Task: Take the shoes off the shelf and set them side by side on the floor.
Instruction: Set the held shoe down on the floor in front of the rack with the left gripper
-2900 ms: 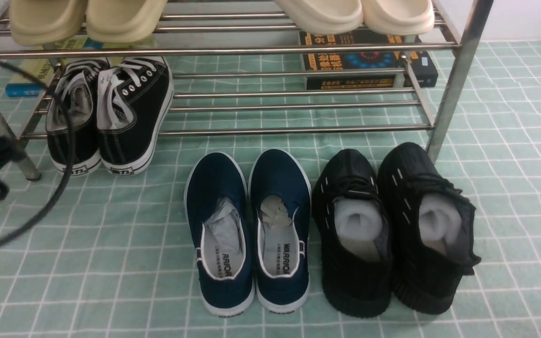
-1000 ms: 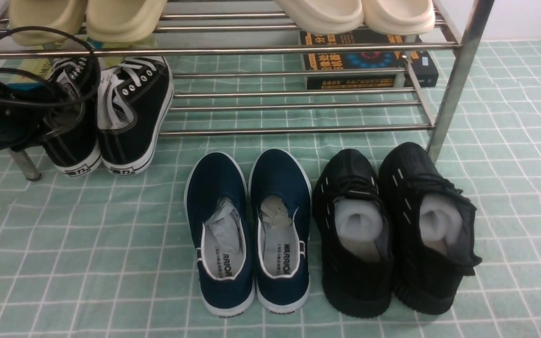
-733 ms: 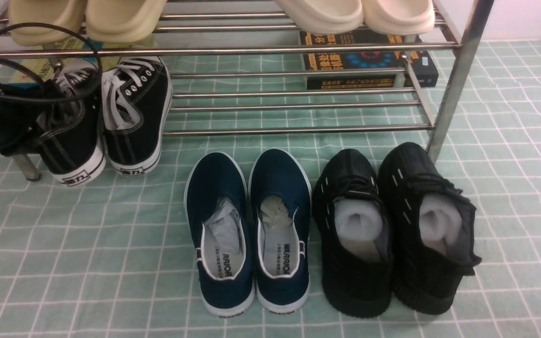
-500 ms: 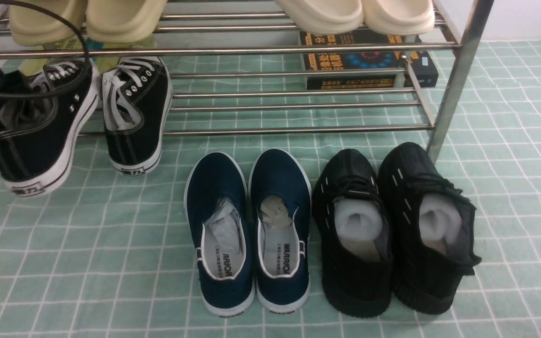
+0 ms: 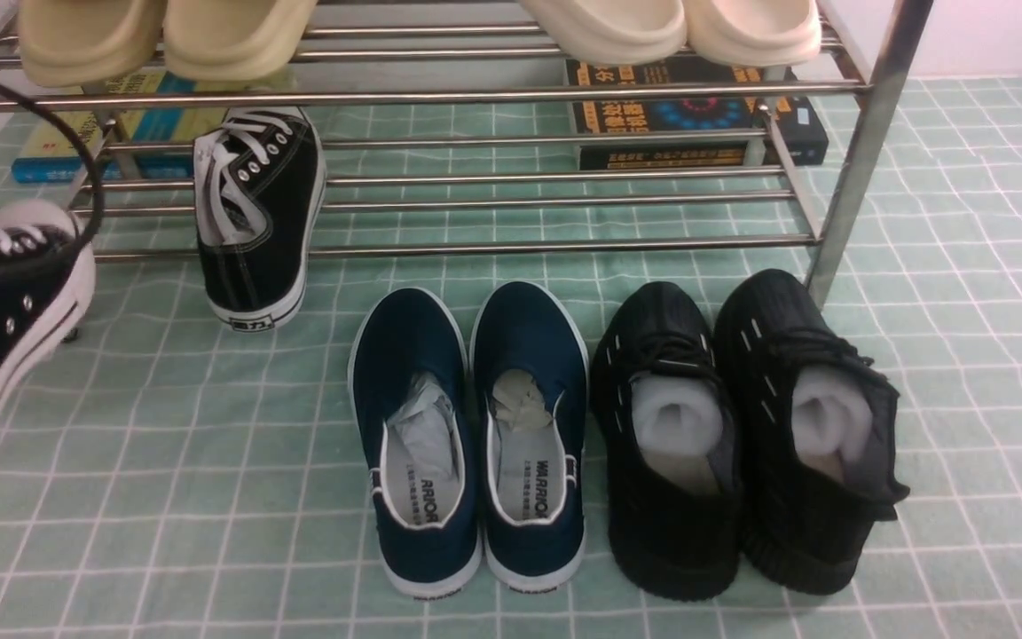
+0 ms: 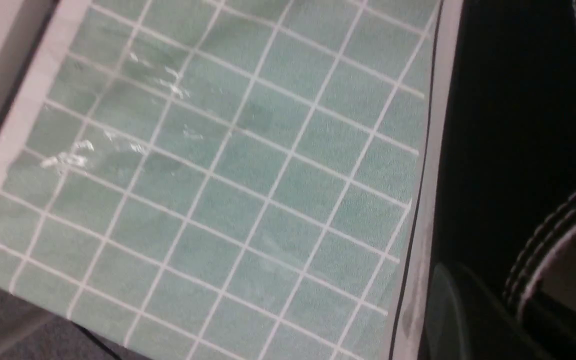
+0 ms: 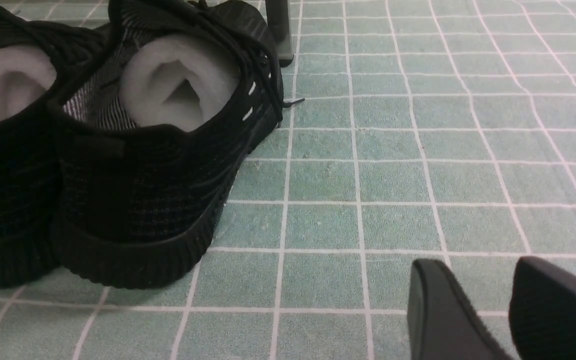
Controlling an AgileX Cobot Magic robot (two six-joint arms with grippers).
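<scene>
Lifted shoe: the lifted black canvas lace-up sneaker (image 5: pixel 5 328), with white laces and a white rubber sole, hangs tilted off the floor, just in front of the shelf's left leg
Long axis: white toe cap up toward the shelf, heel down and away from it, sole turned partly sideways rather than flat
Left gripper: not plainly seen; jaws together, judged clamped on this sneaker's collar, whose stitched canvas fills one side of the left wrist view
Landing spot: pale mint-green floor with a white grid (image 5: pixel 174 461), the patch in front of the shelf's left half, below the sneaker; the sole likely needs levelling first
Second shoe: the matching black canvas sneaker (image 5: pixel 254 231) lies on the lowest tier of the shiny chrome tube shelf (image 5: pixel 564 247), toe inward, heel overhanging the front bar
Nearer arm: left, by judgement
Right gripper (image 7: pixel 478 270): low over the floor past the shelf's right leg, beside the all-black knit sneakers (image 5: pixel 786 328), jaws apart, empty
Boundary: navy slip-ons with white trim (image 5: pixel 413 355), before the shelf's middle
</scene>
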